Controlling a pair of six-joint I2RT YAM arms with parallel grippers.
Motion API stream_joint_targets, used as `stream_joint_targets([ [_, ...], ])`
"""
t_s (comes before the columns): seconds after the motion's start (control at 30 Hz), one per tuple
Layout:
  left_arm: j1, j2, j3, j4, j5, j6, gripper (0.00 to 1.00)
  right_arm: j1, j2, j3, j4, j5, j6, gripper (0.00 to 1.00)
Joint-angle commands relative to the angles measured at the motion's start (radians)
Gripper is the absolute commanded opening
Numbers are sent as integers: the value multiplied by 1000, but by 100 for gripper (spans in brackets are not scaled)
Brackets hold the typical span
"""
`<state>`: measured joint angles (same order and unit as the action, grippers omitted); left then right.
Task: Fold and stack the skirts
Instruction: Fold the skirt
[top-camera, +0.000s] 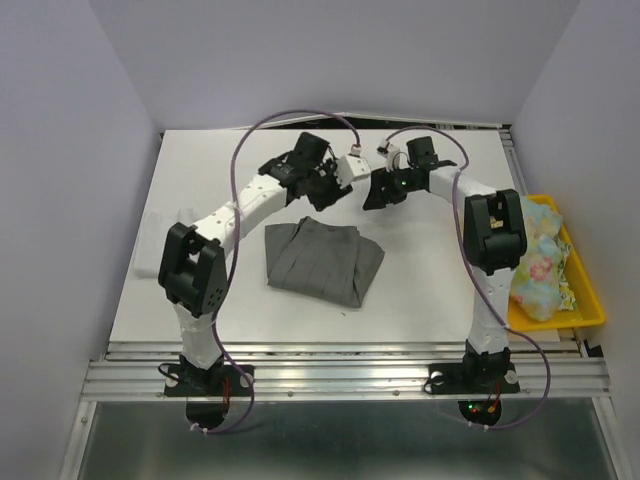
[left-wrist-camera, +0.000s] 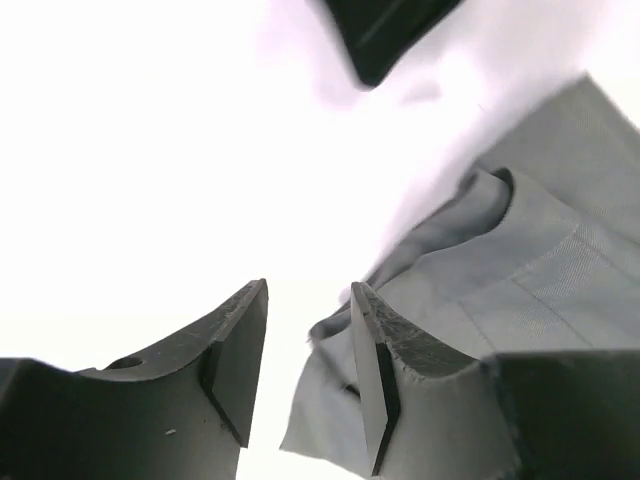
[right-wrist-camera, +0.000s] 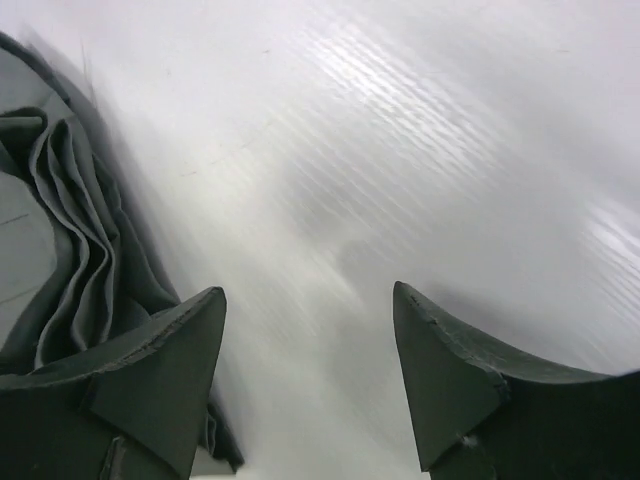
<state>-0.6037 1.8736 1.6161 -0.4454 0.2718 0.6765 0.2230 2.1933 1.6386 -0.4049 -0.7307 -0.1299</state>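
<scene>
Both gaping empty, left gripper and right gripper sit just beside the folded charcoal-grey pleated skirt.

— How are the arms posed?
— The left arm and right arm are arched inward from the near edge, wrists set close together toward the far edge's middle.
— And the grippers?
— The left gripper and right gripper are held parted.
</scene>
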Motion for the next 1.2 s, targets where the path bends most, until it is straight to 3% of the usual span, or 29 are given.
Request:
stream_joint_targets([
  [0.0,94,-152,48,-78,113,-175,49,-14,-205,33,-61,103,-2,73],
  [0.1,159,-227,-45,-9,255,-322,45,-4,-280,27,-110,-7,41,70],
  [0.2,191,-303,-310,158,395,-481,41,62,-328,-6,-118,-125,119,65],
  [0.27,194,-320,-398,282,461,-575,41,125,-371,-87,-44,-202,243,61],
  [0.33,194,-297,-494,397,504,-623,41,165,-386,-181,-2,-254,315,59],
  [0.43,200,-226,-513,450,509,-684,39,190,-359,-264,66,-301,354,57],
  [0.7,278,77,-499,622,541,-888,35,162,-104,-370,83,-171,250,50],
  [0.87,282,11,-525,610,549,-858,36,141,-50,-292,3,-34,72,49],
  [1.0,282,-190,-552,542,457,-760,45,130,-85,-230,-124,-2,15,49],
  [1.07,283,-329,-548,489,358,-694,55,130,-164,-224,-129,-15,102,52],
  [1.1,285,-379,-544,476,310,-684,64,130,-194,-221,-118,-19,162,57],
  [1.17,292,-504,-548,455,197,-683,72,156,-295,-209,-86,-1,276,61],
])
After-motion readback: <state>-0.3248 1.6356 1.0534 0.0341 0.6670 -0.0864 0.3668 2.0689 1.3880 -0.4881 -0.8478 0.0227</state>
